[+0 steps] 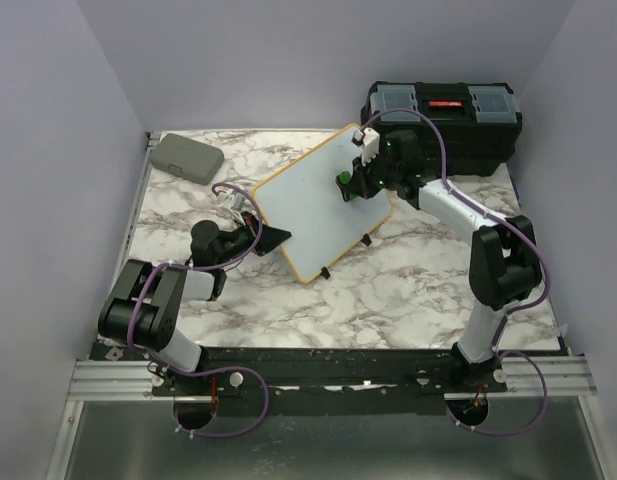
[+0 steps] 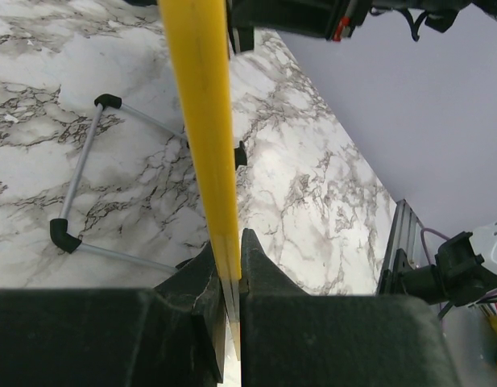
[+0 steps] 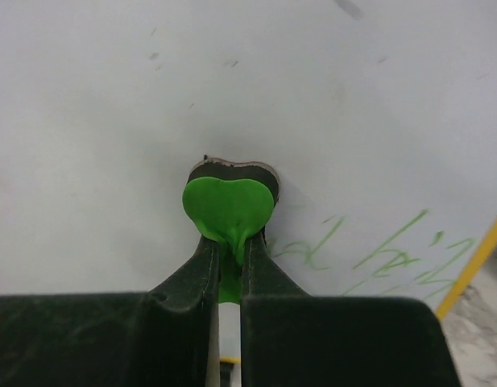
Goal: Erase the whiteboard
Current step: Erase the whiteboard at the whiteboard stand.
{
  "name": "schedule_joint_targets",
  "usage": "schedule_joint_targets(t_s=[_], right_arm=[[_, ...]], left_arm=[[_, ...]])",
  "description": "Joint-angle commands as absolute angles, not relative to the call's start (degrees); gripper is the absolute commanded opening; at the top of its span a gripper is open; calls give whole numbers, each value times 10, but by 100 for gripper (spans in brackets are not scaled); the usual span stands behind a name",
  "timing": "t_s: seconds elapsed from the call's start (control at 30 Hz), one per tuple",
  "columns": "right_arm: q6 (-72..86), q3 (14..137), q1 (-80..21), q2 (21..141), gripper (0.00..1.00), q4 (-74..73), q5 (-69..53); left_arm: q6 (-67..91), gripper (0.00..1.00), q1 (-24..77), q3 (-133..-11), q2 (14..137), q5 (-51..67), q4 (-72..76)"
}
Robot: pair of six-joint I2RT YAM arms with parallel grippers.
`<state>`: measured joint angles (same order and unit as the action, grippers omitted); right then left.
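Note:
The whiteboard (image 1: 313,205), white with a thin yellow frame, sits tilted at the table's middle. My left gripper (image 1: 278,237) is shut on its left edge; in the left wrist view the yellow frame (image 2: 201,121) runs up from between my fingertips (image 2: 229,262). My right gripper (image 1: 346,186) is shut on a small green heart-shaped eraser (image 3: 228,208) with a dark pad, pressed against the board's face (image 3: 151,121). Faint green handwriting (image 3: 377,254) shows just right of the eraser, near the board's yellow edge (image 3: 474,258).
A black toolbox (image 1: 443,118) stands at the back right, behind the right arm. A flat grey case (image 1: 186,156) lies at the back left. A wire stand with black feet (image 2: 75,197) rests on the marble table (image 1: 408,280) under the board.

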<state>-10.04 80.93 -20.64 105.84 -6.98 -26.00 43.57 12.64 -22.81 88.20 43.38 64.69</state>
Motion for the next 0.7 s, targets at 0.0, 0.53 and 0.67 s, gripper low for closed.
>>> schedule_joint_targets(t_s=[0.0,0.53,0.67], right_arm=[[-121,763,-226,1054,1,-136,-332],[-85,882,-177,1103,1,-112,-224],[-130,870,-178,1106,1,-149,-333]], left_arm=[[424,0,132,-233,891,499,683],[427,0,131,-231,892,501,688],[424,0,132,-232,889,503,682]])
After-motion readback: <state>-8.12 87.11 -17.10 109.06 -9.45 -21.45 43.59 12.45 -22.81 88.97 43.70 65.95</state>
